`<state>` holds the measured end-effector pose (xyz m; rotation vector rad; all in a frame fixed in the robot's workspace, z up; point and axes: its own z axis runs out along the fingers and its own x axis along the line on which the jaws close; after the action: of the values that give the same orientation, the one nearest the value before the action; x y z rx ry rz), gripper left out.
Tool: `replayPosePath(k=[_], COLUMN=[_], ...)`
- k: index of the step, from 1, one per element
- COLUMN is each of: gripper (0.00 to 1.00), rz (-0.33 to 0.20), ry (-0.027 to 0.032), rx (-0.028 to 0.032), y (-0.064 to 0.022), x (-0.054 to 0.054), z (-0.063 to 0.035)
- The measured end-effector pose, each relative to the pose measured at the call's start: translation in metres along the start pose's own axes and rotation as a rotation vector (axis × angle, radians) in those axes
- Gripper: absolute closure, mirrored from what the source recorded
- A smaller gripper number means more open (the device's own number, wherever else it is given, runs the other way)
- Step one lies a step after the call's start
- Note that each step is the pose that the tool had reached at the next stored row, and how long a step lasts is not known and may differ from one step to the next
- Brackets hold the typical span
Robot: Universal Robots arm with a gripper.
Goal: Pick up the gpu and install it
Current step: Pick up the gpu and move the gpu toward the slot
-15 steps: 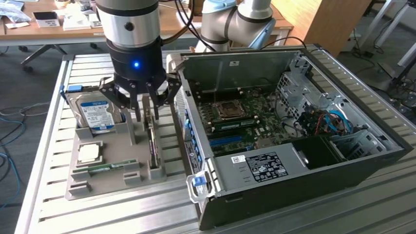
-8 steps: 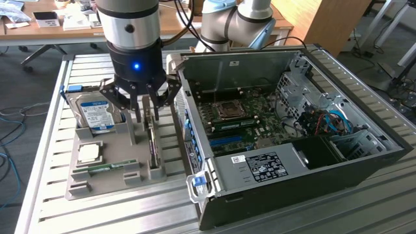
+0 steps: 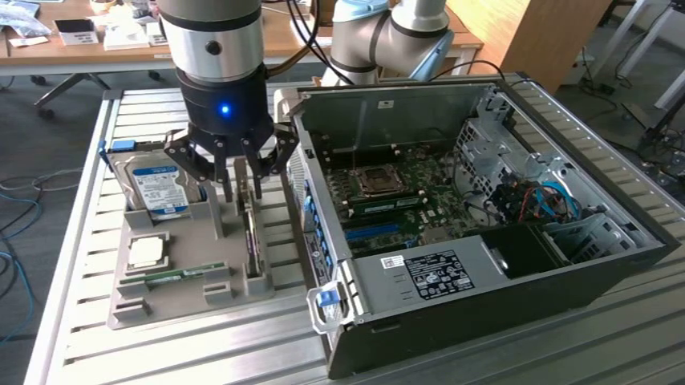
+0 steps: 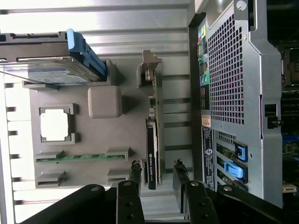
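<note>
Gripper: we see the gripper [image 3: 241, 191] with its jaws apart and nothing clamped between them.
Fingers: one finger [image 4: 135, 176] stands on each side of the card, and we see a gap between each and the card.
Gpu: the gpu [image 4: 153, 140] stands on its long edge straight beneath the gripper, with its dark-faced end between the two fingers.
Bracket: the silver end bracket [image 4: 148, 65] is at the end of the card far from the fingers.
Tray: the grey tray [image 3: 172, 301] lies under the gripper and holds the gpu upright in a slot; the card has not been lifted out of it.
Hard drive: the hard drive [image 3: 160, 188], with a blue-white label, leans in the tray beside the gripper, on the exterior view's left of it.
Processor: a square silver chip [image 3: 147, 253] sits flat in the tray on the same side, past the hard drive.
Memory stick: a narrow green memory stick [image 3: 176, 275] stands on its long edge just beyond the chip.
Computer case: the open computer case [image 3: 599, 265] lies on the gripper's other side, on the exterior view's right, just beside the tray.
Table: we see the tray and the case resting on a ribbed metal table [image 3: 599, 353].
</note>
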<state>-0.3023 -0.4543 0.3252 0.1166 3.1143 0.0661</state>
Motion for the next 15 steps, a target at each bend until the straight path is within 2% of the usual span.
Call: replayPosePath(k=[9,15], gripper=[0.58,0.58], rz=[0.000,0.000], ry=[0.0000,0.0001], rx=[0.0001,0.0002], y=[-0.0006,-0.0006], x=[0.0002,0.0002], z=[0.0089,0.0094])
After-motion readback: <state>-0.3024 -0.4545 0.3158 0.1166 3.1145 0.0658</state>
